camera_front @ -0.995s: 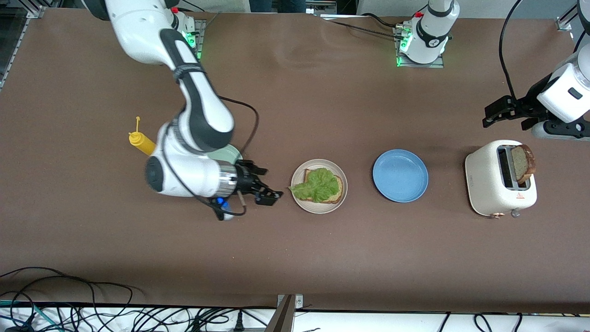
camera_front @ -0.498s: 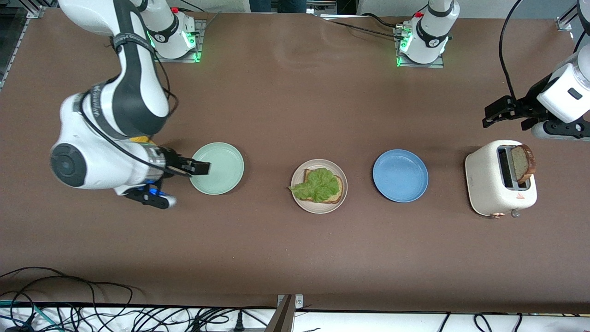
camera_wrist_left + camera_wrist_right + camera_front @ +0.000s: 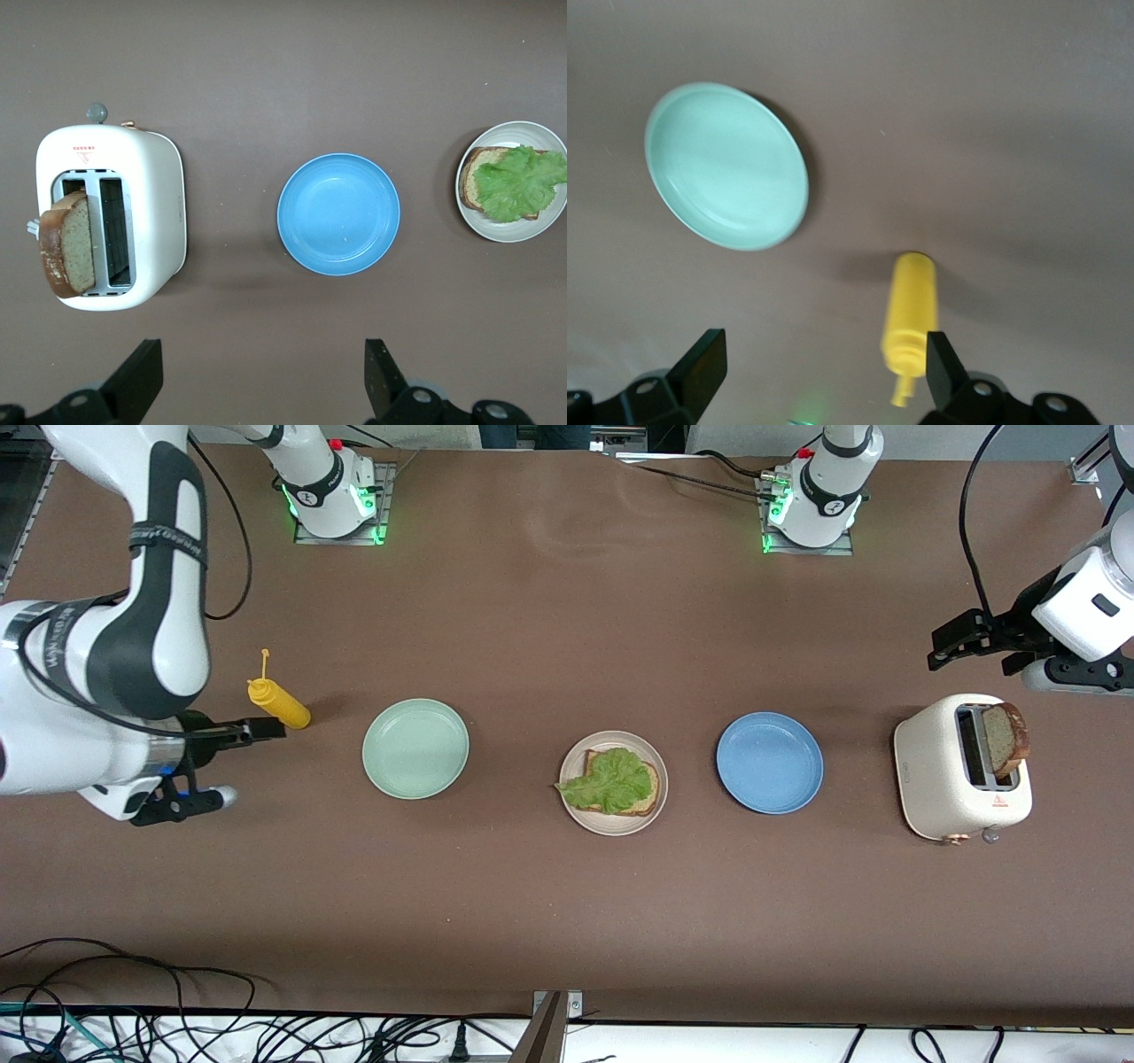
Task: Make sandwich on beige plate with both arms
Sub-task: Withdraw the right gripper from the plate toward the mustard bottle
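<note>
The beige plate (image 3: 613, 823) sits mid-worktop holding bread and lettuce (image 3: 613, 779), awaiting the top slice (image 3: 1008, 740) that stands in the toaster (image 3: 939, 775). The left end effector (image 3: 966, 642) hovers wide open and empty by the toaster, well placed to fetch it. The right end effector (image 3: 252, 731), open and empty, is drawing back to the left past the mustard bottle (image 3: 279, 702).

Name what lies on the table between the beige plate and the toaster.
In the front view, only the blue plate lies between the beige plate and the toaster.

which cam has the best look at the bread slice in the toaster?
Left wrist view: the bread slice fills more of the picture, standing up out of one toaster slot. Front view shows the same slice smaller, at the left arm's end. Right wrist view misses it.
</note>
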